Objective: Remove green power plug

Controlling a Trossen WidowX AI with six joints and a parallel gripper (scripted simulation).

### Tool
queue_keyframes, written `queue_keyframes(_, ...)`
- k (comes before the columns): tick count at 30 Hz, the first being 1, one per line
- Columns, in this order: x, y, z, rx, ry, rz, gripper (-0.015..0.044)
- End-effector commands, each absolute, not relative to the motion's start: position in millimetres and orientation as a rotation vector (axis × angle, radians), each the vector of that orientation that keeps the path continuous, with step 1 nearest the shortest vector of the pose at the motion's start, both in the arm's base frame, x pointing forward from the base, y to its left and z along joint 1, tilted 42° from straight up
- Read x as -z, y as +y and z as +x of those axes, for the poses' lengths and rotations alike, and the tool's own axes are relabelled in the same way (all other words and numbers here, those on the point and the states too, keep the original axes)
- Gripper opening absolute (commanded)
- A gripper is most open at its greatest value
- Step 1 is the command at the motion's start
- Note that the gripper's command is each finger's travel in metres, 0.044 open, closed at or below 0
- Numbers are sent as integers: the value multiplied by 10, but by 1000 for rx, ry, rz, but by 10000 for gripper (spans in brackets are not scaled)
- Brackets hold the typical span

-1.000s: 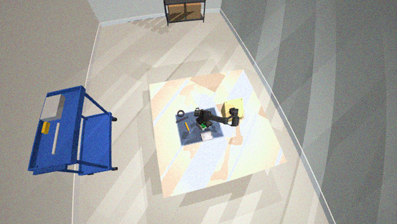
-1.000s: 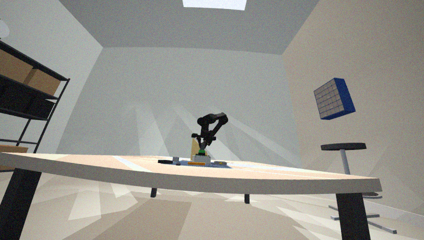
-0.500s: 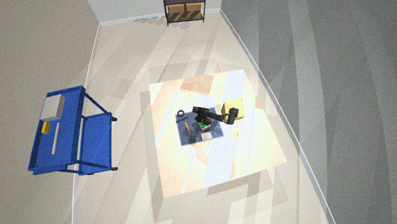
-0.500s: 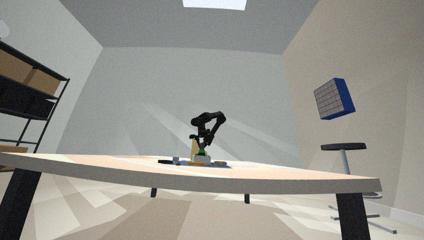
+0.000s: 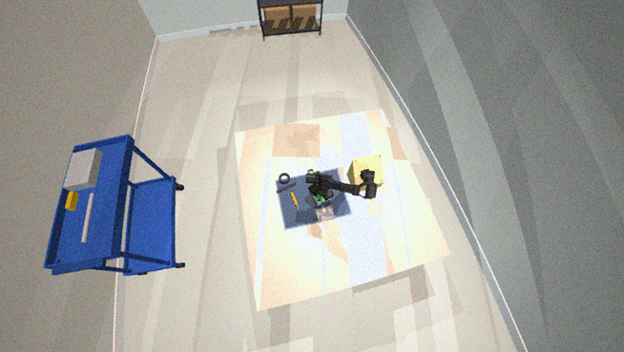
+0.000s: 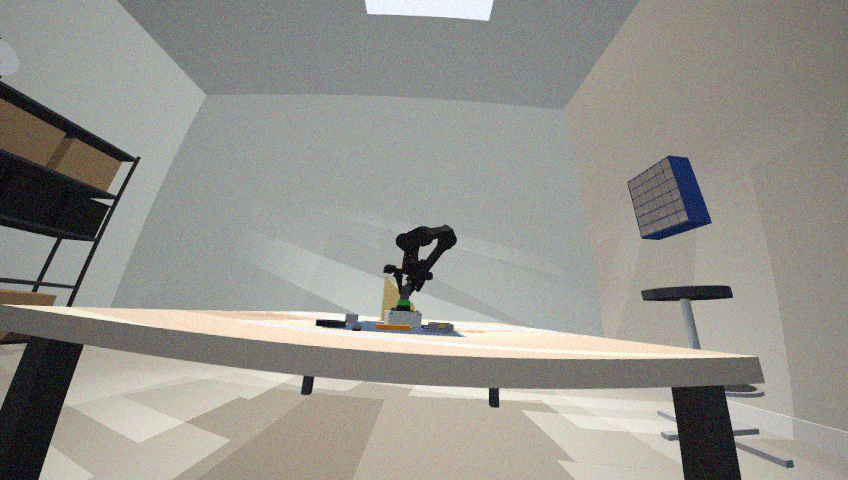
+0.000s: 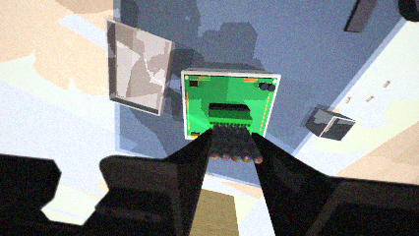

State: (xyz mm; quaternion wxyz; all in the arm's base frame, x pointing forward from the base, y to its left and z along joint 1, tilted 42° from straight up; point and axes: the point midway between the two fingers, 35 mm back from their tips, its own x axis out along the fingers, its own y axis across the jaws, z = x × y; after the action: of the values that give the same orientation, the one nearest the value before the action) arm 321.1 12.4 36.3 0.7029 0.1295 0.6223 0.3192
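Grips the green plug (image 5: 320, 197) (image 6: 403, 304) (image 7: 230, 117) with the tool (image 5: 320, 192) (image 6: 404, 297) (image 7: 231, 135), over the circuit board (image 5: 317, 202) (image 6: 391, 311) (image 7: 201, 105); shows the grey tray (image 5: 324, 213) (image 6: 433, 325) (image 7: 138, 74) near the board, not touching.

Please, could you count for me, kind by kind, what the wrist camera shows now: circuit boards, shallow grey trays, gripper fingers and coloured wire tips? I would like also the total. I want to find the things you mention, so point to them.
Circuit board (image 7: 199, 105) (image 6: 402, 319): 1
Shallow grey tray (image 7: 140, 71) (image 5: 324, 213) (image 6: 440, 325): 1
Gripper fingers: 2
Coloured wire tips (image 7: 237, 158): 5
Total: 9
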Motion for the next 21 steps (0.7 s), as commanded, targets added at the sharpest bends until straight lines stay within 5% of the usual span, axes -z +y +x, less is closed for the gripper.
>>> queue_keyframes(1,-438,-27,3208,-753,1367,358,0)
queue_keyframes(21,-542,27,3178,-643,1377,265,0)
